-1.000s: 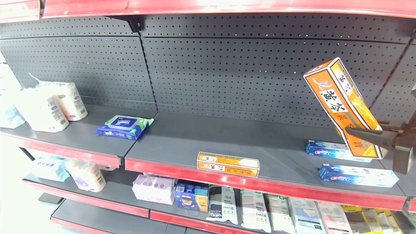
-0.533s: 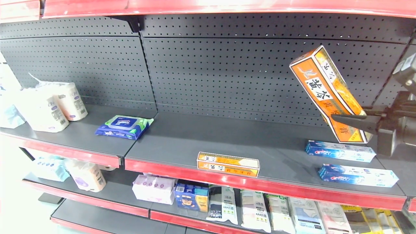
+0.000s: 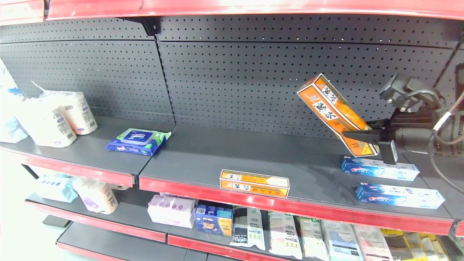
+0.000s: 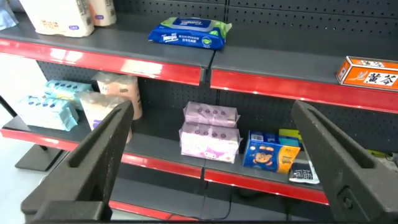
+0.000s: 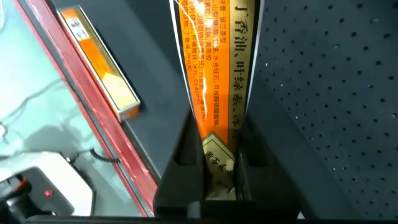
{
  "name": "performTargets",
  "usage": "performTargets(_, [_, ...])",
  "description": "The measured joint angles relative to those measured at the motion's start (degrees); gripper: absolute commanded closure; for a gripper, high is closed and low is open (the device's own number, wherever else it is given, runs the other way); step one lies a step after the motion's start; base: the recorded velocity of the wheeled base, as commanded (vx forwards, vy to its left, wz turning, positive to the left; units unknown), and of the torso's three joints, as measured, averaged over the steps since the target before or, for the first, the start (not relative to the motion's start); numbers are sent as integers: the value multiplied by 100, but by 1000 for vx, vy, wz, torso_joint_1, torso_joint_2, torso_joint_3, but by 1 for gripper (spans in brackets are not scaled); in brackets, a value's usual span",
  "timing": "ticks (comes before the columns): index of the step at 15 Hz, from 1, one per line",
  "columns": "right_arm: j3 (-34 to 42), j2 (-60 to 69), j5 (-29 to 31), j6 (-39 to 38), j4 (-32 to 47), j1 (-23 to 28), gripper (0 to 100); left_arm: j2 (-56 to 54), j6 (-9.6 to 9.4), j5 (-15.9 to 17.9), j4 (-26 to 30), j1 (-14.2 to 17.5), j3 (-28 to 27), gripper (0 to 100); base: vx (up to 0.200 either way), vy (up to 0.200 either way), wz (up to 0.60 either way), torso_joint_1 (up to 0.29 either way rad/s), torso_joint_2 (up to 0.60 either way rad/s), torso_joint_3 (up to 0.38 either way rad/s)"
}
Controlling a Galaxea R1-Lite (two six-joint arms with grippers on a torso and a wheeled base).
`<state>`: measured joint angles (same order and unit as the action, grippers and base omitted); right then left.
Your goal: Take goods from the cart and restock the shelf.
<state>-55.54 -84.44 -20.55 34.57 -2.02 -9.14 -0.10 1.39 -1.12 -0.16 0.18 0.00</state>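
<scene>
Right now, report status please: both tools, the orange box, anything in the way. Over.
Right tool shut on orange box, tilted above the shelf. Left tool open, empty. Rear blue box lies on the shelf near the held box's low end.

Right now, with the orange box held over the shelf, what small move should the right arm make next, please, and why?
Probably lower it leftward: the right gripper holds the orange box tilted above the blue box, while bare shelf lies behind the matching box.

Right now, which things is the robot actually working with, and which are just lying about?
In the job: orange box, clamped in the right gripper; middle shelf; matching orange box lying at its front.
Lying about: blue boxes, wipes pack, white rolls.
</scene>
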Motion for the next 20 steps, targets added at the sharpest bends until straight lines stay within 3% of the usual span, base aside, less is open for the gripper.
performTargets(4, [-438,-725,-11,286,524,-78,100,0,-2,1,2,-5,0,0,0,0,0,0,0,0])
performTargets(7, [-1165,-1254,66,284,1017,-235,100,0,-2,1,2,-2,0,0,0,0,0,0,0,0])
performTargets(11, [-1654,-1814,569,-89,1061,-601,100,2,0,0,0,0,0,0,0,0,0,0,0,0])
performTargets(20, [-2505,-2399,340,-507,1152,-511,100,2,-2,1,0,-2,0,0,0,0,0,0,0,0])
